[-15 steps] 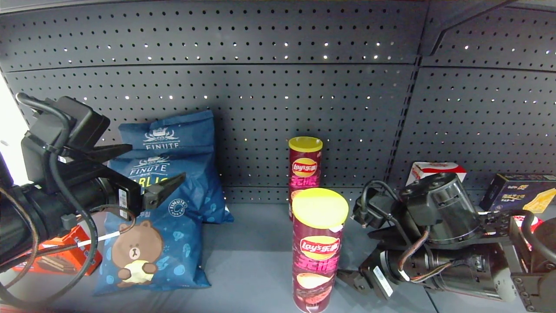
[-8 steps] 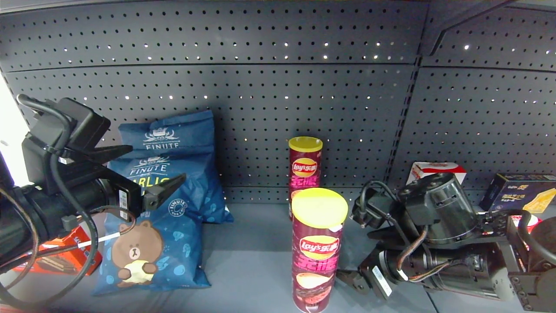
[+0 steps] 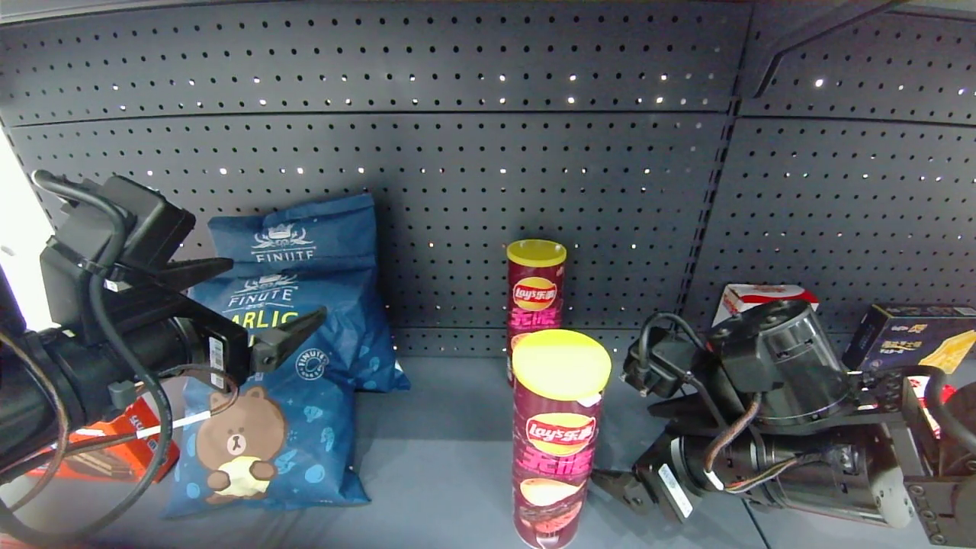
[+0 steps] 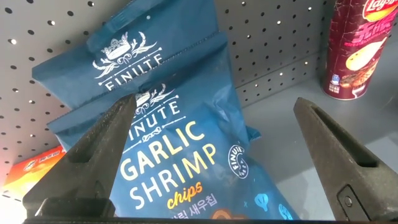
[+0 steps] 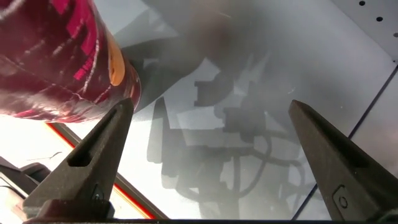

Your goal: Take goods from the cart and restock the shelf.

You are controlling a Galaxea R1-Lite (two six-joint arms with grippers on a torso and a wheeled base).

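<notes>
Left gripper (image 4: 214, 102) sat at 9 o'clock of the head view, jaws spread wide, nothing between them. It hung in front of the garlic shrimp bags (image 3: 305, 305), clear of them. Two of these blue bags leaned against the pegboard panel (image 3: 457, 152), one behind the other. The front bag had a bear printed on its lower part. An orange box (image 3: 130, 450) lay at 9 o'clock of the front bag, partly hidden by the left arm's cables.

Front chip can (image 3: 560, 435) stood upright on the shelf at 6 o'clock of the head view, yellow lid on. Rear chip can (image 3: 536, 293) stood upright at 12 o'clock of it, close to the pegboard panel, its base hidden by the front can's lid.

Right gripper (image 5: 210, 106) was low at 4 o'clock of the front chip can, jaws spread, empty. In the right wrist view the can's base sat just beside one finger (image 5: 93, 162). Contact couldn't be told. It was outside the gap, not between the fingers.

White-and-red box (image 3: 762, 297) and dark box (image 3: 911, 335) sat at 3 o'clock of the rear chip can, behind the right arm.
</notes>
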